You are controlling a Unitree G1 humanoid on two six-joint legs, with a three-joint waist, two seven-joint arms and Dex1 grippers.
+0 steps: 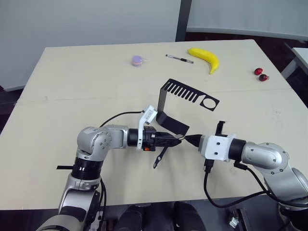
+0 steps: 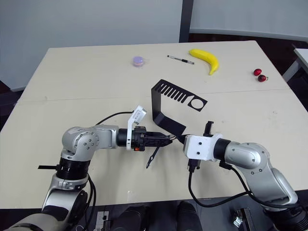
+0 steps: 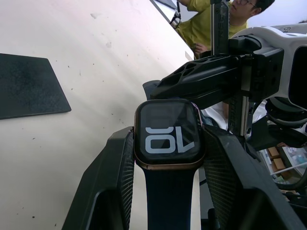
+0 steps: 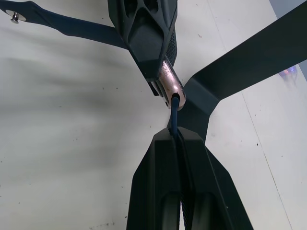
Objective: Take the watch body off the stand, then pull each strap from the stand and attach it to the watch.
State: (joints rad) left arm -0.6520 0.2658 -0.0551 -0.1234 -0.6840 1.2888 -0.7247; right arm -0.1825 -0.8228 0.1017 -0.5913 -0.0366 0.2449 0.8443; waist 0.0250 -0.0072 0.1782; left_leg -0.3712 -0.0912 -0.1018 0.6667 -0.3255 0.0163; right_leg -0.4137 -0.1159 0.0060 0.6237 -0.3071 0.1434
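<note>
My left gripper (image 1: 174, 139) is shut on the watch body (image 3: 168, 134), a gold-rimmed case with a black screen and white marks, pinched by its sides between the fingers (image 3: 112, 184). One navy strap (image 1: 161, 155) is joined to the case and hangs down toward the table. My right gripper (image 1: 189, 140) faces the left one, shut on the second strap (image 4: 176, 106), whose free end touches the case's gold edge (image 4: 169, 80). The black stand (image 1: 185, 96) sits just behind both grippers with its slotted top bare and its foot (image 1: 172, 123) close to the fingertips.
At the table's far side lie a banana (image 1: 204, 58), a black-and-white pen (image 1: 179, 58), a small purple round object (image 1: 137, 60) and two red cherries (image 1: 261, 74). A person (image 3: 201, 24) sits at the near side of the table. Bare tabletop (image 1: 72, 101) lies to the left.
</note>
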